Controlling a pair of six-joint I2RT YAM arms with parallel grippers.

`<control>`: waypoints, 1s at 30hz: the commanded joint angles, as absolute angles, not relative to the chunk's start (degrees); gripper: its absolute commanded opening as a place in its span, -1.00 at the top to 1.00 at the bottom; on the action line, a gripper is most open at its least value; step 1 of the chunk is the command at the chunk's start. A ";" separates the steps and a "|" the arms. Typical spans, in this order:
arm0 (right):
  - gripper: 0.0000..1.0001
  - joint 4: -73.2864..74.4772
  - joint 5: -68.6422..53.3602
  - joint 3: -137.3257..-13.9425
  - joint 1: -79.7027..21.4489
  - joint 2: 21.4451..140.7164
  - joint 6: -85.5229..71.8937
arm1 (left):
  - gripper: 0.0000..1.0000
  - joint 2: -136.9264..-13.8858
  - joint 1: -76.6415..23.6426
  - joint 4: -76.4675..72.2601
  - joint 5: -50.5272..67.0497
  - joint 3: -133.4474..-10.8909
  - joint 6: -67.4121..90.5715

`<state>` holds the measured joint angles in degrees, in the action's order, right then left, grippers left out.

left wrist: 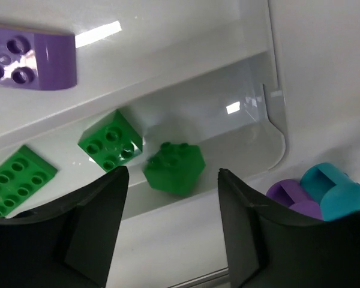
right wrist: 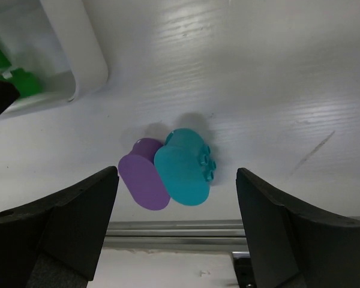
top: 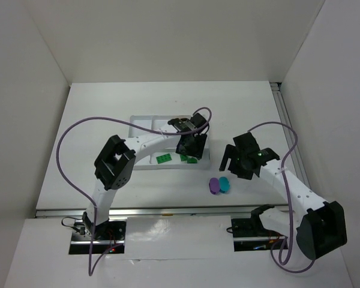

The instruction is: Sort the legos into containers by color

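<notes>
The white tray (top: 143,123) lies at the table's middle. Its near long section holds three green bricks (left wrist: 175,166), (left wrist: 110,140), (left wrist: 17,180), also in the top view (top: 164,158). A purple brick (left wrist: 29,60) lies in the section beyond. My left gripper (left wrist: 173,231) is open and empty above the tray's near right corner (top: 189,148). A purple oval brick (right wrist: 143,181) and a teal oval brick (right wrist: 181,168) lie touching on the table, right of the tray (top: 214,186), (top: 225,183). My right gripper (right wrist: 177,225) is open and empty above them (top: 234,163).
The tray's right rim (right wrist: 78,54) shows in the right wrist view. A metal rail (right wrist: 174,228) runs along the table's near edge, just below the two oval bricks. White walls enclose the table on three sides.
</notes>
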<state>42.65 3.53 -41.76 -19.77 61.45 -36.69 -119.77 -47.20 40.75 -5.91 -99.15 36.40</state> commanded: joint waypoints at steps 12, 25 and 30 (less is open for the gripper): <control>-0.75 41.92 2.29 -37.45 -27.59 59.86 -44.30 | -0.51 -102.58 -48.08 47.20 -13.97 -101.95 38.23; -0.78 30.08 -0.87 -32.70 -30.85 67.14 -43.16 | -0.45 -95.62 -48.08 49.48 -15.73 -98.27 38.76; -0.74 27.60 1.05 -34.71 -35.58 69.43 -41.40 | -0.45 -95.10 -48.08 49.48 -15.73 -97.73 38.76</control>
